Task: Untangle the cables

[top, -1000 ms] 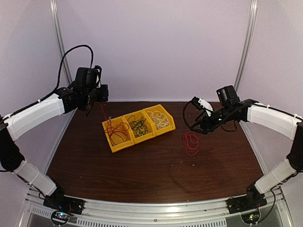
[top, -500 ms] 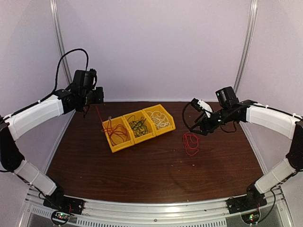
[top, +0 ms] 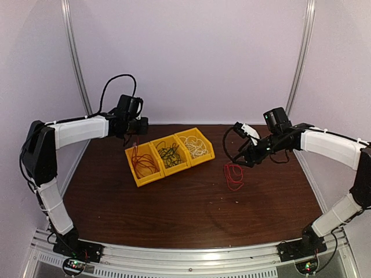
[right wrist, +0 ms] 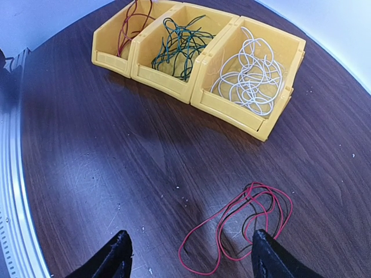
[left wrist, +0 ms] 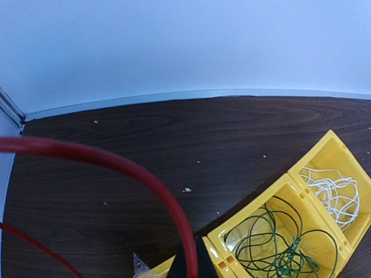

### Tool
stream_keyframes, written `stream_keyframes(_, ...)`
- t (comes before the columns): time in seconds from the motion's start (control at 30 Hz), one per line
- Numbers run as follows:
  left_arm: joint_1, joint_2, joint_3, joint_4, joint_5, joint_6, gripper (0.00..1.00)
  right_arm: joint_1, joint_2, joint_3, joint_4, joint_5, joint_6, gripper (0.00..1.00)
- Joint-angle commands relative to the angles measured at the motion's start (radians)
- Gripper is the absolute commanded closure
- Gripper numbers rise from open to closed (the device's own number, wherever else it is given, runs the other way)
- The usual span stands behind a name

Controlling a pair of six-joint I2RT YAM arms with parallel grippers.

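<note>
Red cable [left wrist: 58, 150] is pinched in the left claw [top: 135, 134] over its bin [top: 145, 179], likely for sorting; right claw [right wrist: 191, 255] is held wide above a tangle [right wrist: 258, 204].

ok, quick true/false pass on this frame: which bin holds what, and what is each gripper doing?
1. Three yellow bins sit side by side. True.
2. The white cable lies in the middle bin. False: it is in an end bin, and the middle one holds the dark green cable.
3. The left gripper is shut on a red cable. True.
4. The right gripper is shut on the red bundle on the table. False: it is open, over the bundle, gripping nothing.
5. Every cable is in a bin. False: the red bundle lies on the table beside the bins.
</note>
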Motion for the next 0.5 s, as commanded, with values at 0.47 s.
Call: stream_keyframes(0.47,-0.009,-0.038,-0.350,0.460,0.490,-0.197,1.00,-0.003,0.048,-0.013,-0.003,-0.022,-0.025,0.28)
